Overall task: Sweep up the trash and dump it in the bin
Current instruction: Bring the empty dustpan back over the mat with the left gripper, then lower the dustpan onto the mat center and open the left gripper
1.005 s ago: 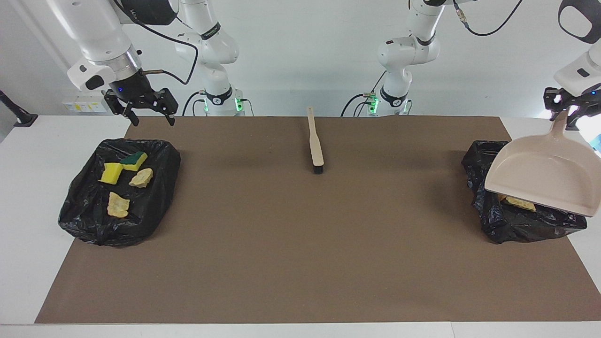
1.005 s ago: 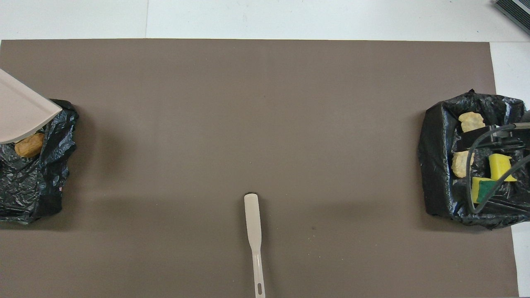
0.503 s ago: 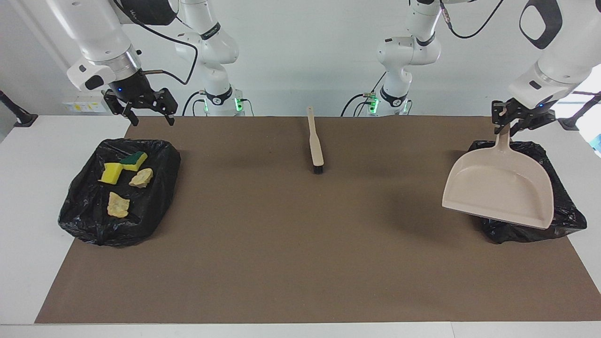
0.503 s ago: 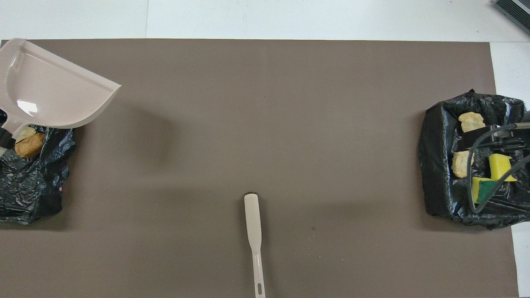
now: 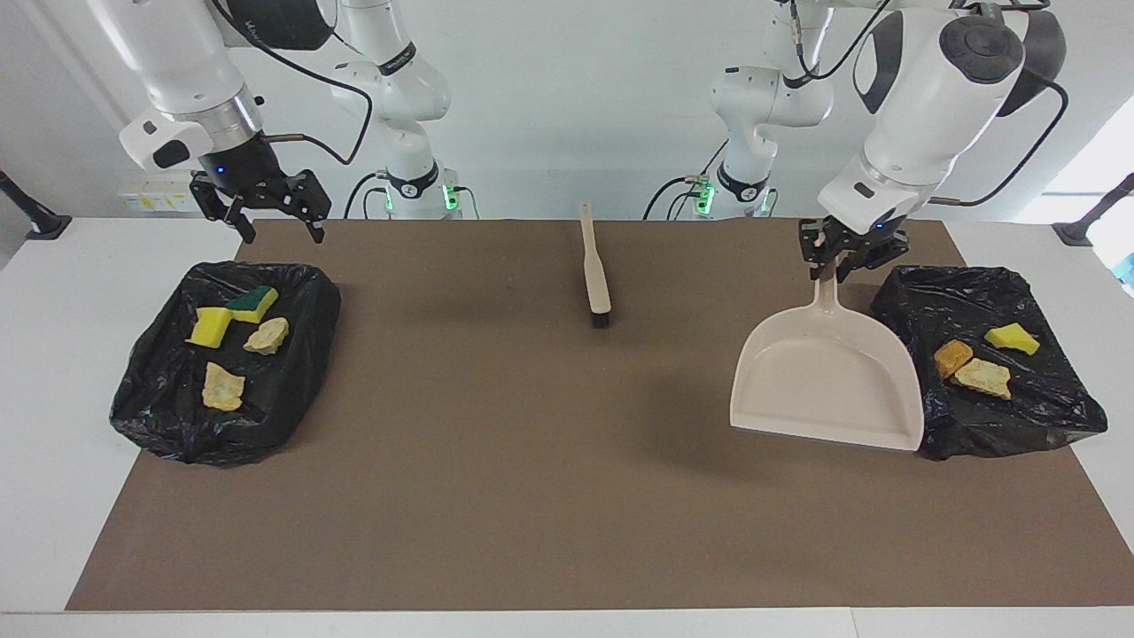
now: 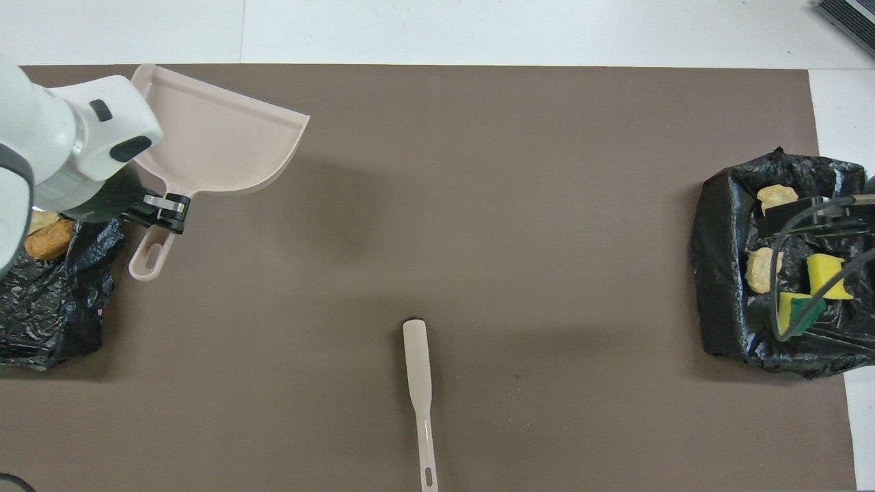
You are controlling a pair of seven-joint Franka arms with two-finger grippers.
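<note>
Facing view shows three trash pieces [image 5: 982, 354] in the bin [image 5: 1054, 416] at the left arm's end; overhead, the left arm hides most of them. Left gripper [image 5: 837, 266] is clenched on the dustpan [image 5: 824, 390] handle, over the mat [image 5: 532, 487] beside that bin. Right gripper [image 5: 270, 217], fingers spread, waits over the second bin [image 5: 159, 425], which holds four pieces [image 5: 232, 341]. Brush [image 5: 595, 270] lies mid-table, near the robots.

We see a beige dustpan [image 5: 824, 381] on a brown mat [image 5: 532, 496], two black bin bags [image 5: 226, 363] [image 5: 992, 372] holding yellow sponge pieces [image 5: 210, 326], one green-backed [image 5: 252, 302], and tan-orange lumps [image 5: 952, 356]. The brush [image 5: 595, 270] is beige with black bristles; the table [image 5: 53, 372] is white.
</note>
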